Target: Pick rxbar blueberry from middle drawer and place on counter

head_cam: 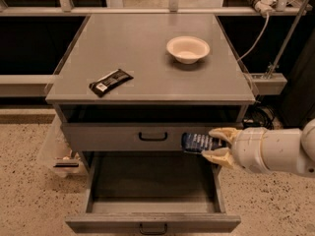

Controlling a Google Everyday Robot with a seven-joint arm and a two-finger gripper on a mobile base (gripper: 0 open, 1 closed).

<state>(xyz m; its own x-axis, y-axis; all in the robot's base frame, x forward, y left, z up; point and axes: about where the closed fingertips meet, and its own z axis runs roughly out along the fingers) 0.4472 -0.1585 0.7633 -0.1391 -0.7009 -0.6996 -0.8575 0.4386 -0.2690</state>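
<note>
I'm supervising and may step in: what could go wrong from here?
The gripper holds the rxbar blueberry by one end; it could slip into the open middle drawer below. The bar sits lower than the counter edge, so a straight lift might snag there. The bowl on the counter could get bumped.

gripper [212, 143] below counter [147, 58] edge, bowl [188, 48], black bar [110, 82] atop

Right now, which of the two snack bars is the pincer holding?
The pincer, above the open middle drawer, grips the dark blue rxbar blueberry; the black bar lies on the counter.
</note>
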